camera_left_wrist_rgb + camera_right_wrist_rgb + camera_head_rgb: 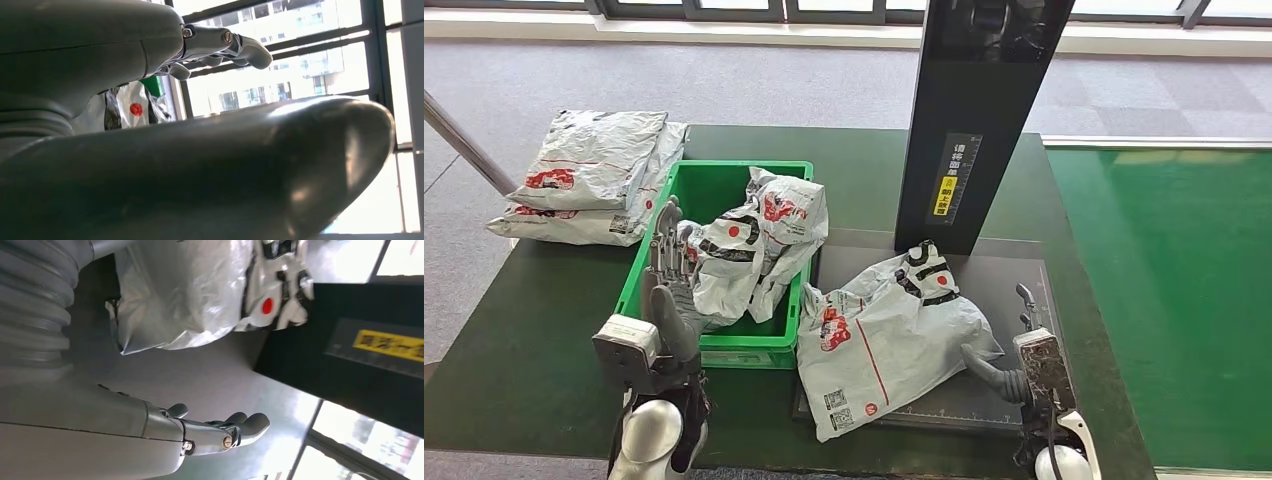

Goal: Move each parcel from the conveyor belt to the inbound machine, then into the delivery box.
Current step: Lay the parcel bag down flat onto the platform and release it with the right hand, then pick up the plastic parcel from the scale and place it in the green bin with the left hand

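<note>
A grey plastic parcel [884, 340] with red print lies crumpled on the inbound machine's grey plate [1004, 275], at the foot of its black column [979, 110]. My right hand [1022, 345] sits at that parcel's right edge with fingers spread, holding nothing; the right wrist view shows the hand [210, 432] bare beside the parcel [200, 295]. Another parcel [759, 245] lies in the green delivery box [744, 352]. My left hand [667, 262] stands over the box's left wall, fingers straight up next to this parcel and gripping nothing. In the left wrist view its fingers [215, 45] are extended in the air.
Stacked grey parcels [594, 175] lie on the dark green table left of the box. The green conveyor belt [1164, 300] runs along the right side. A slanted metal pole [464, 145] crosses the far left.
</note>
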`<control>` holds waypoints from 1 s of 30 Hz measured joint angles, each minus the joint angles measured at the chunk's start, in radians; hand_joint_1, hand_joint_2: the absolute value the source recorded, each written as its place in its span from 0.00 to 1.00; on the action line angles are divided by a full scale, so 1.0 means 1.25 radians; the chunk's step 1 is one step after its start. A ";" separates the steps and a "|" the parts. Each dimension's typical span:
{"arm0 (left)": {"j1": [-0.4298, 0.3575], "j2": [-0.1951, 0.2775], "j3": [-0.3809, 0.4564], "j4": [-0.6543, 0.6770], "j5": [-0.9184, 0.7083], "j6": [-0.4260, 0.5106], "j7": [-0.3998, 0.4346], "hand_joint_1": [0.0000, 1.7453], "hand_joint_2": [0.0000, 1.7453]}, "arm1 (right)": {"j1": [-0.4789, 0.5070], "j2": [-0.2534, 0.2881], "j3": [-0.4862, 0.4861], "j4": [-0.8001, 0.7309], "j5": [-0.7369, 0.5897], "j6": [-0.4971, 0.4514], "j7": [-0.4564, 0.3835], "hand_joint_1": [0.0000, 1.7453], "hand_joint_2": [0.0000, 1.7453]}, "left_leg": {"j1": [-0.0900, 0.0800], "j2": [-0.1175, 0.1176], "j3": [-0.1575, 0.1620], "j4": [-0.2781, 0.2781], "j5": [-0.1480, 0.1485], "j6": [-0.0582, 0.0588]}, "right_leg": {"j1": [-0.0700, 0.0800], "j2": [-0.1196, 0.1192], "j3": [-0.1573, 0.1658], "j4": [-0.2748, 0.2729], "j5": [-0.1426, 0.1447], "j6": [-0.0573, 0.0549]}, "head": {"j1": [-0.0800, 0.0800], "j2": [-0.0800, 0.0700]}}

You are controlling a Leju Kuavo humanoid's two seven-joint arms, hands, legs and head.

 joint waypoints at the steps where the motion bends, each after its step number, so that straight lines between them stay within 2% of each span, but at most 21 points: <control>1: 0.000 0.001 -0.007 -0.001 -0.012 -0.003 0.003 0.00 0.00 | 0.004 0.000 0.000 -0.014 0.008 0.001 -0.012 0.00 1.00 | 0.000 0.000 0.000 0.000 0.000 0.000 | 0.000 0.000 0.000 0.000 0.000 0.000 | 0.000 0.000; 5: 0.000 0.003 -0.037 -0.014 -0.060 -0.018 0.020 0.00 0.00 | 0.019 0.002 0.000 -0.089 0.037 -0.033 -0.070 0.00 1.00 | 0.000 0.000 0.000 0.000 0.000 0.000 | 0.000 0.000 0.000 0.000 0.000 0.000 | 0.000 0.000; 8: -0.009 0.006 -0.068 -0.023 -0.137 -0.034 0.033 0.00 0.00 | 0.026 0.011 0.000 -0.168 -0.009 -0.066 -0.175 0.00 1.00 | 0.000 0.000 0.000 0.000 0.000 0.000 | 0.000 0.000 0.000 0.000 0.000 0.000 | 0.000 0.000; 10: -0.023 0.008 -0.091 -0.024 -0.200 -0.036 0.043 0.00 0.00 | 0.028 0.018 0.000 -0.219 -0.041 -0.073 -0.217 0.00 1.00 | 0.000 0.000 0.000 0.000 0.000 0.000 | 0.000 0.000 0.000 0.000 0.000 0.000 | 0.000 0.000; 16: -0.042 0.011 -0.122 -0.024 -0.229 -0.034 0.048 0.00 0.00 | 0.032 0.027 0.000 -0.295 -0.056 -0.076 -0.228 0.00 1.00 | 0.000 0.001 0.001 0.000 0.000 0.000 | 0.000 0.001 0.000 0.000 0.000 0.000 | 0.000 0.000; 18: -0.045 0.012 -0.128 -0.024 -0.254 -0.032 0.054 0.00 0.50 | 0.033 0.028 0.000 -0.305 -0.060 -0.075 -0.235 0.00 1.00 | 0.000 0.001 0.001 0.000 0.000 0.000 | 0.000 0.001 0.000 0.000 0.000 0.000 | 0.000 0.000; 20: -0.053 0.015 -0.140 -0.020 -0.338 -0.028 0.078 0.00 1.00 | 0.033 0.029 0.000 -0.314 -0.072 -0.061 -0.253 0.00 1.00 | 0.000 0.001 0.001 0.000 0.000 0.000 | 0.000 0.001 0.000 0.000 0.000 0.000 | 0.000 0.000; 24: -0.090 0.018 -0.188 0.034 -0.581 -0.009 0.146 0.00 1.00 | 0.033 0.033 0.000 -0.335 -0.100 -0.004 -0.292 0.00 1.00 | 0.000 0.001 0.001 0.000 0.000 0.000 | 0.000 0.001 0.000 0.000 0.000 0.000 | 0.000 0.000; 27: -0.108 0.018 -0.225 0.096 -0.638 -0.010 0.155 0.00 1.00 | 0.037 0.043 0.000 -0.357 -0.130 0.042 -0.320 0.00 1.00 | 0.000 0.001 0.001 0.000 0.000 0.000 | 0.000 0.002 0.000 0.000 0.000 0.000 | 0.000 0.000; 28: -0.114 0.018 -0.236 0.118 -0.646 -0.015 0.156 0.00 0.75 | 0.038 0.046 0.000 -0.364 -0.137 0.055 -0.326 0.00 1.00 | 0.000 0.001 0.001 0.000 0.000 0.000 | 0.000 0.002 0.000 0.000 0.000 0.000 | 0.000 0.000; 30: -0.131 0.017 -0.257 0.170 -0.662 -0.036 0.164 0.00 0.75 | 0.041 0.051 0.000 -0.375 -0.143 0.075 -0.332 0.00 1.00 | 0.000 0.001 0.001 0.000 0.000 0.000 | 0.000 0.002 0.000 0.000 0.000 0.000 | 0.000 0.000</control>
